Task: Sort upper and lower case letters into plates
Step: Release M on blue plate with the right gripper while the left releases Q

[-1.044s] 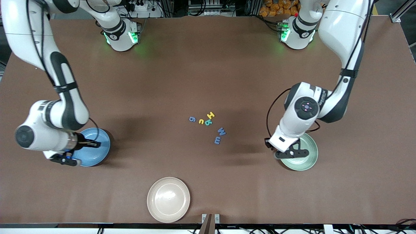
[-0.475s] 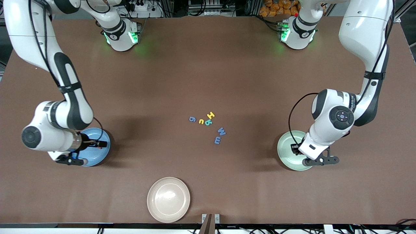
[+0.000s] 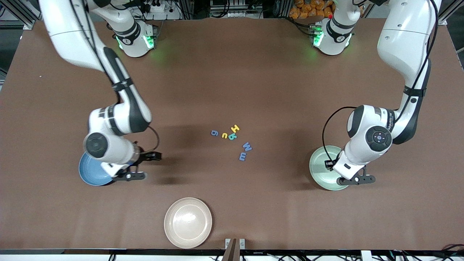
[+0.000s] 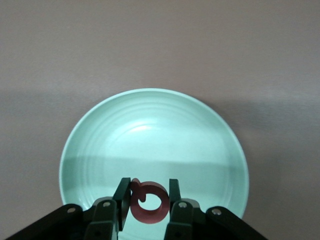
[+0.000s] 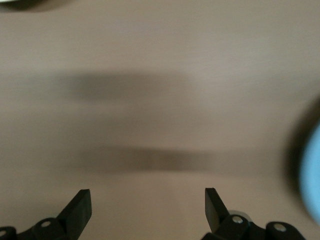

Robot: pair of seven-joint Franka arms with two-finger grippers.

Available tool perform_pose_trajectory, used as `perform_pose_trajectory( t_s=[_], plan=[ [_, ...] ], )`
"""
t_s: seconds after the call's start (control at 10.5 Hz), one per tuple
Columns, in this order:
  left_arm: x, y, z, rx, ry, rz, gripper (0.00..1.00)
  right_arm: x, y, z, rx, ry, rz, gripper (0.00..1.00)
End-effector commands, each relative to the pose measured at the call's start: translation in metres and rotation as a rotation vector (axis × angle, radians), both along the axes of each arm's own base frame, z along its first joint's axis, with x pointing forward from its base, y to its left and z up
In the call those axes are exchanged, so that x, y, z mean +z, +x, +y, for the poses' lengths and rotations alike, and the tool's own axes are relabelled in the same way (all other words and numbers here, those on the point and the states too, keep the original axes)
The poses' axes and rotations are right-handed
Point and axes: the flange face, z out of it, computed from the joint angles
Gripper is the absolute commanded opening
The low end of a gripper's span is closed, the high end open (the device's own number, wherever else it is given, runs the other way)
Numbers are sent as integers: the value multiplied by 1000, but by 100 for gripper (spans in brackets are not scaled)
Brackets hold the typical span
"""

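Six small letters lie mid-table: a blue g (image 3: 214, 133), a yellow u (image 3: 224, 135), a teal b (image 3: 232, 137), a yellow H (image 3: 235, 128), a blue W (image 3: 247, 146) and a blue m (image 3: 242, 156). My left gripper (image 3: 357, 179) (image 4: 148, 197) hangs over the mint green plate (image 3: 320, 166) (image 4: 150, 130), over its middle, shut on a red letter (image 4: 149, 201). My right gripper (image 3: 146, 166) (image 5: 148, 205) is open and holds nothing. It is over bare table beside the sky blue plate (image 3: 88, 175) (image 5: 312, 175), which the right arm partly hides.
A cream-beige plate (image 3: 187, 222) sits near the table's front edge, nearer the camera than the letters. The brown table (image 3: 232, 72) is bare between the letter cluster and each coloured plate.
My right gripper opened over the blue plate, then swung off it toward the table's middle. My left gripper, shut on the red letter, crossed the mint plate toward the left arm's end, then held still.
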Motion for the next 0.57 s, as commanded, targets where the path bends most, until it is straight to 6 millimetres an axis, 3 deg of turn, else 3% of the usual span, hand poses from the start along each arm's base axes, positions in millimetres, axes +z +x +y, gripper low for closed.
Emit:
perform_pose_trajectory(
  t_s=[0.0, 0.19, 0.47],
  plan=[
    [2, 0, 9, -2, 20, -3, 22, -10, -25, 77, -27, -11, -34, 100],
    [2, 1, 11, 11, 20, -3, 100, -14, -60, 143, -30, -18, -28, 100],
    [24, 1, 7, 6, 26, -11, 100, -35, -107, 211, -116, -33, -20, 100]
  ],
)
